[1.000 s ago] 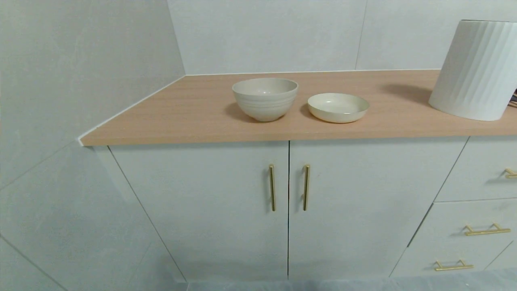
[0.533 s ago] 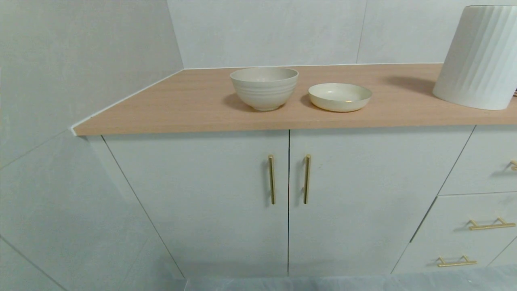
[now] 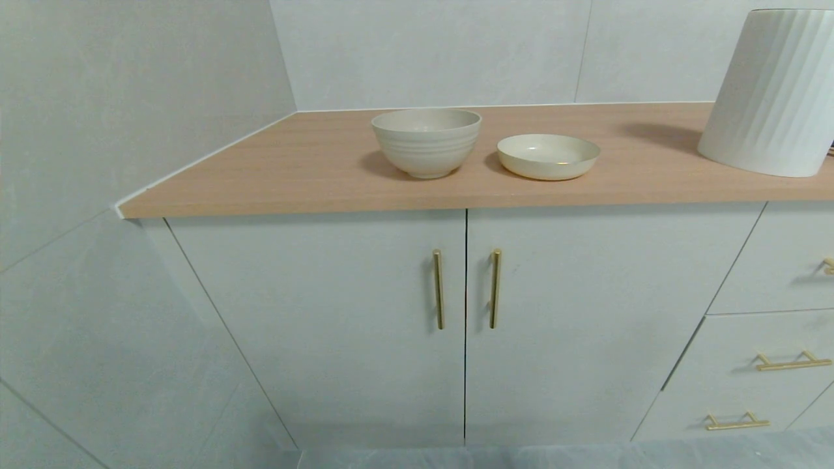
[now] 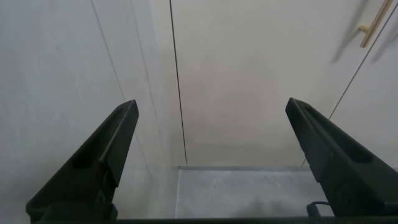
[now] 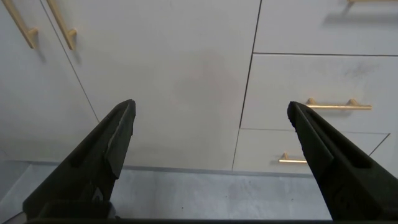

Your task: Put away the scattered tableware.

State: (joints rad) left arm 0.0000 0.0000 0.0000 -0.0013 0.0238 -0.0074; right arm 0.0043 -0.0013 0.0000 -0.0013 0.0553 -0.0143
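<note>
A light wooden countertop [image 3: 313,176] carries three things. Toward the middle a deep ribbed beige bowl [image 3: 426,142] stands upright. Just to its right, not touching it, sits a shallow cream dish [image 3: 548,156]. At the far right stands a tall white fluted container [image 3: 772,91], well apart from both.

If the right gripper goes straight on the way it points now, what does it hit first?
Probably the right cabinet door, on its plain panel between its gold handle and the drawers. Nothing nearer lies before the open right gripper, though depth is unclear.
</note>
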